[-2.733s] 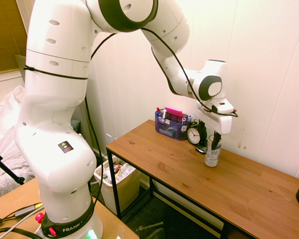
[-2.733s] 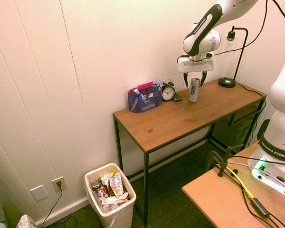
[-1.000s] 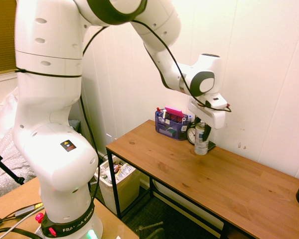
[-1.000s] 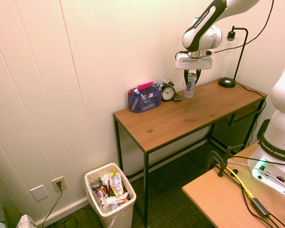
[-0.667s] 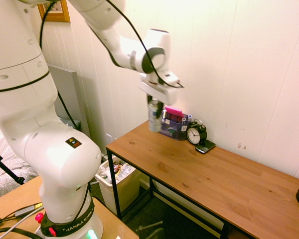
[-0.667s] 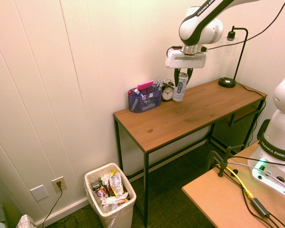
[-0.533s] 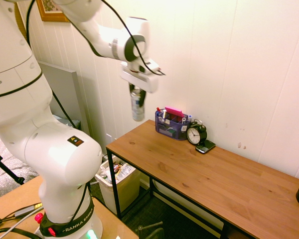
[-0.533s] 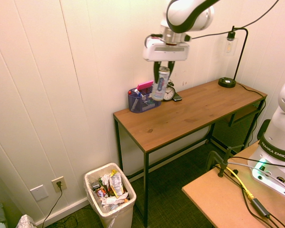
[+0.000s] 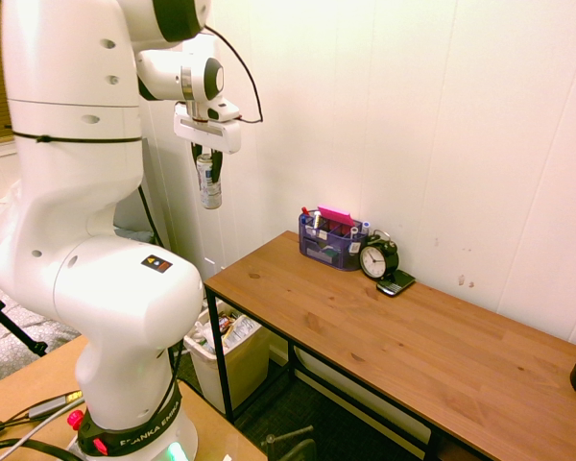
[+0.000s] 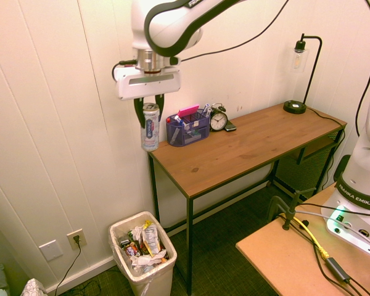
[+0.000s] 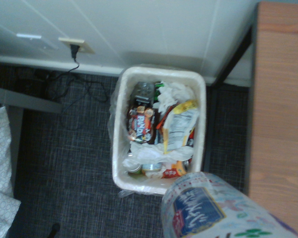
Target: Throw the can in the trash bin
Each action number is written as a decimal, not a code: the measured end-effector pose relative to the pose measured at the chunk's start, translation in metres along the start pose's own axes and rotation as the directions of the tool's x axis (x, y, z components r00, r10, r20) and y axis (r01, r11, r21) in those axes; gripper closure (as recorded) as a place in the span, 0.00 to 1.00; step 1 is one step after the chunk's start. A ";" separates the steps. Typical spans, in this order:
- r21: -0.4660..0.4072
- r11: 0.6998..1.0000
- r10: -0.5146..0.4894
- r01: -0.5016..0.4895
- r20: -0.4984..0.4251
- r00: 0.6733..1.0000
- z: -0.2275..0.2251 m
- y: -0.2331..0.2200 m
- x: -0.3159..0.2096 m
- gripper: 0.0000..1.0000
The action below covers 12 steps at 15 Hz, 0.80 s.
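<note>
Silver can: slim tall aluminium drink can (image 10: 150,126) with blue and dark print, hanging upright in the air, gripped near its top; it is out past the end of the tabletop, close to the white panelled wall (image 10: 61,111), high above the floor. In the wrist view its printed side (image 11: 208,208) rises from the bottom edge, blurred.
Hand: white two-finger hand (image 10: 148,111) with dark fingers, pointing straight down, pinching the can from both sides; seen from the other side it (image 9: 208,165) hangs beside the arm's big white body.
Trash bin: small cream-white rectangular plastic bin (image 10: 120,229) with a clear liner, standing on the dark carpet against the wall, beside the table leg. It is nearly full of wrappers, crumpled paper and a bottle. In the wrist view its rim (image 11: 120,124) lies below the camera, with the can's image just at its near edge. In the first exterior view only a part (image 9: 232,360) shows under the table.
Tabletop: brown wooden board (image 10: 246,151) on a thin black metal frame.
On the tabletop, by the wall: blue-purple translucent desk organiser (image 10: 188,129) holding pens and a pink item; just beside it a round black alarm clock (image 10: 219,120); a small dark flat thing (image 9: 396,284) next to the clock.
Far end: black desk lamp with a thin bent stem (image 10: 294,106), well apart from the clock.
Wall low down: cream socket with a plugged black cable (image 10: 76,238).
</note>
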State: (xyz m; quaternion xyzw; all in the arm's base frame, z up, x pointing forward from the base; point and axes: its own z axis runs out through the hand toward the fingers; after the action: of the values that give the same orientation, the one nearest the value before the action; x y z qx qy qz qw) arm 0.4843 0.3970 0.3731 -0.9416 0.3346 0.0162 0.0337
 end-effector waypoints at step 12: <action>-0.052 0.998 0.021 -0.021 -0.007 1.000 0.023 -0.063 0.017 0.00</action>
State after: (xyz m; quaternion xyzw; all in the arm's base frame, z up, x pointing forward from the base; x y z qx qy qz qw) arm 0.5370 0.4364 0.3527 -0.9386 0.3441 0.0220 0.0079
